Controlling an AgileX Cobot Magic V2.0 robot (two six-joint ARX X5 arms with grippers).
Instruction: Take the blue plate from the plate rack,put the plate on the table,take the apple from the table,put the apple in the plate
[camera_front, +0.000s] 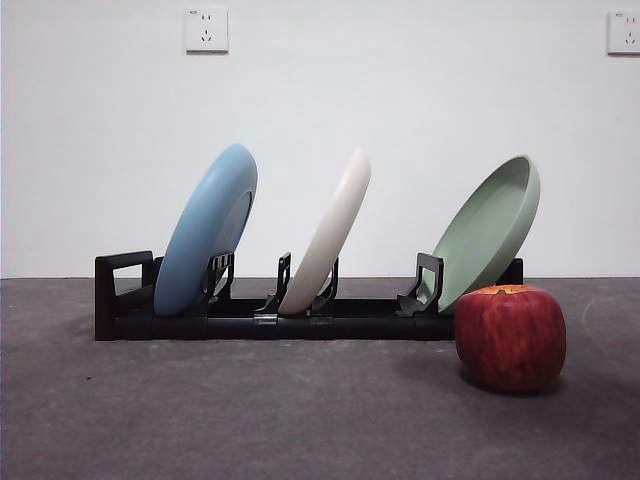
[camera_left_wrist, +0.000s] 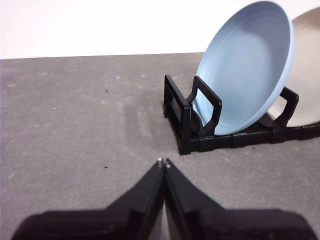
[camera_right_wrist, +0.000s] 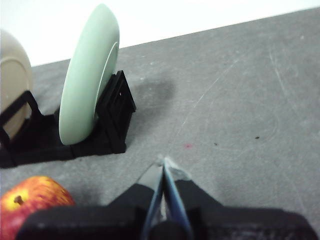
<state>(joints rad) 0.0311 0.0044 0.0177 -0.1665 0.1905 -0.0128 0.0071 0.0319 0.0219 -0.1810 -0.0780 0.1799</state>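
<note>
Both tools are clenched on nothing: the left tool (camera_left_wrist: 163, 162) hovers low over the desk (camera_left_wrist: 75, 125) short of the plate rack (camera_left_wrist: 187, 127), and the right tool (camera_right_wrist: 163, 162) hangs near the apple (camera_right_wrist: 32, 202). The blue plate (camera_left_wrist: 247, 65) leans in the rack's end slot by the handle. It looks stiff, smooth and probably slippery, likely breakable; I'd pinch its upper rim. The apple sits on the desk before the pale green plate (camera_front: 490, 230).
</note>
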